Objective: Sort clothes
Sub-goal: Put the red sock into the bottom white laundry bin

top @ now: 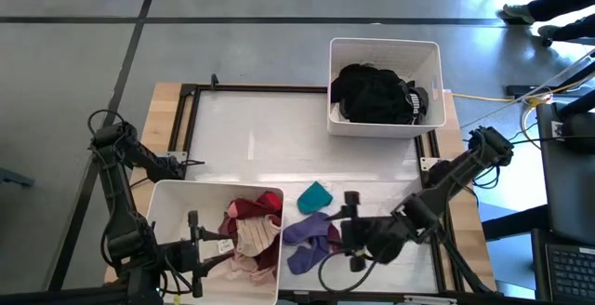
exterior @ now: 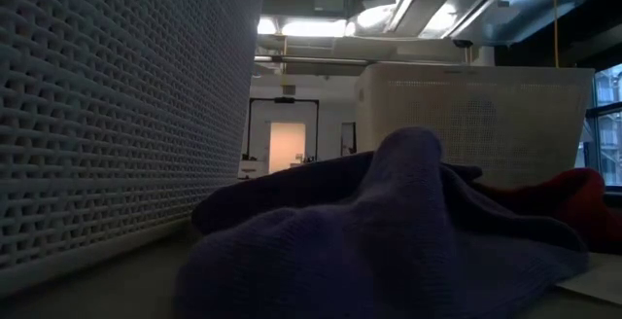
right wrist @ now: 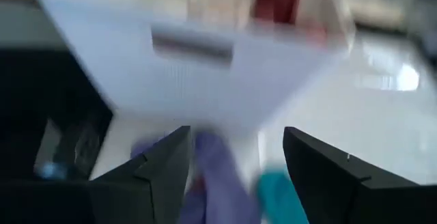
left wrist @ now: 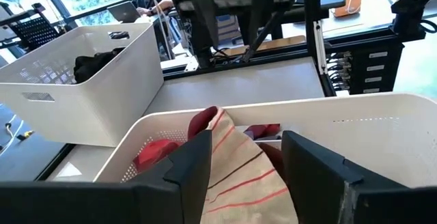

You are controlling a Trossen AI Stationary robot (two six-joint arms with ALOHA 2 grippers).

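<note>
Both arms low at the table's near edge.
Left gripper (top: 193, 254) fingers spread, arm folded back; right gripper (top: 351, 231) fingers parted, pointing left, arm stretched in from right.

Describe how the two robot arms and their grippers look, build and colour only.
Both arms are dark, near-black jointed links with rounded joint housings. The left arm and right arm each end in a gripper with two flat, angular black fingers; a black cable loops beside the right gripper. The left gripper matches it. No markings are readable.
</note>
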